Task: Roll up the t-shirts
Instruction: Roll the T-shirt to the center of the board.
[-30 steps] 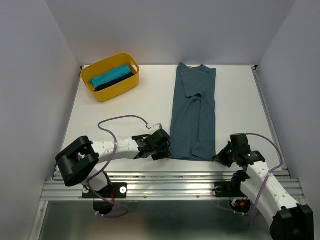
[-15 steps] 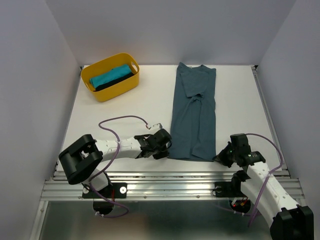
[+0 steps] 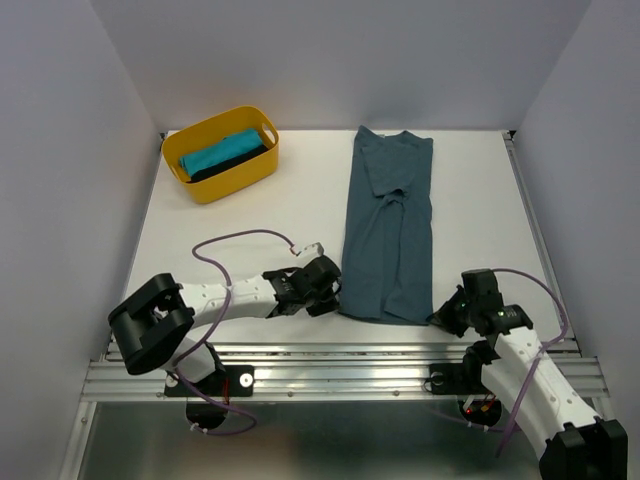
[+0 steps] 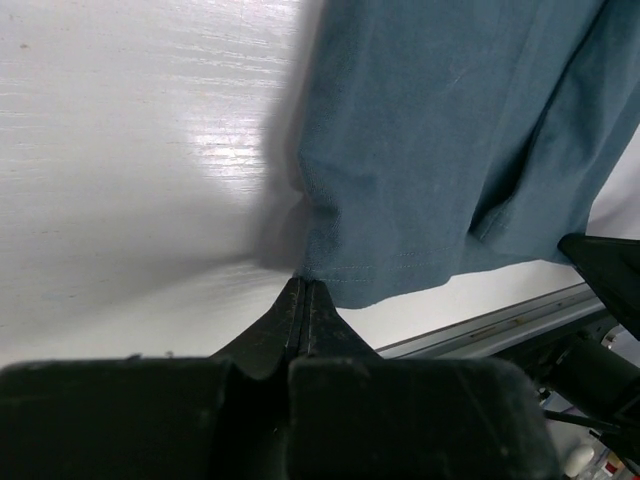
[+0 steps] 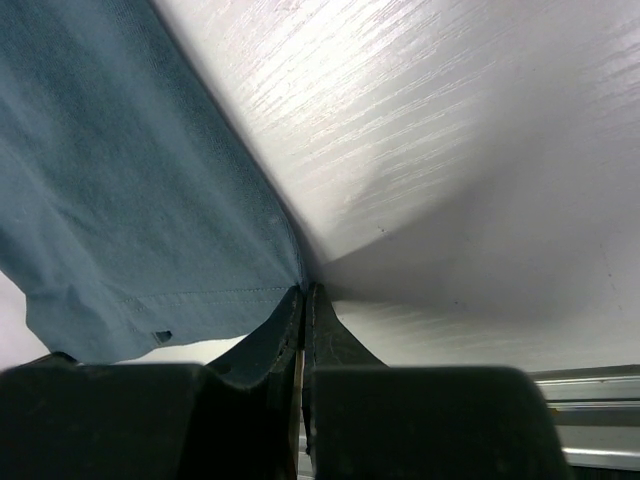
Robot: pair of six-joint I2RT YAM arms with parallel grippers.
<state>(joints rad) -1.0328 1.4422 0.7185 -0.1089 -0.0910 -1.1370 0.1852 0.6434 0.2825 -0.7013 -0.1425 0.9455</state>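
At near table edge: both grippers pinched on the shirt hem

Right of centre on the white table (image 3: pixel 250 225), the slate-blue t-shirt (image 3: pixel 388 225) lies flat, folded into a long strip. Its collar is at the far end and its hem is toward the arm bases. Jaws of the left gripper (image 4: pixel 303 288) are pressed together on the hem's near-left corner, and the cloth puckers just above the tips. Jaws of the right gripper (image 5: pixel 303 292) are closed on the near-right corner. At far left, the turquoise t-shirt (image 3: pixel 213 153) and the black t-shirt (image 3: pixel 243 161) sit side by side in the yellow tub (image 3: pixel 215 190).
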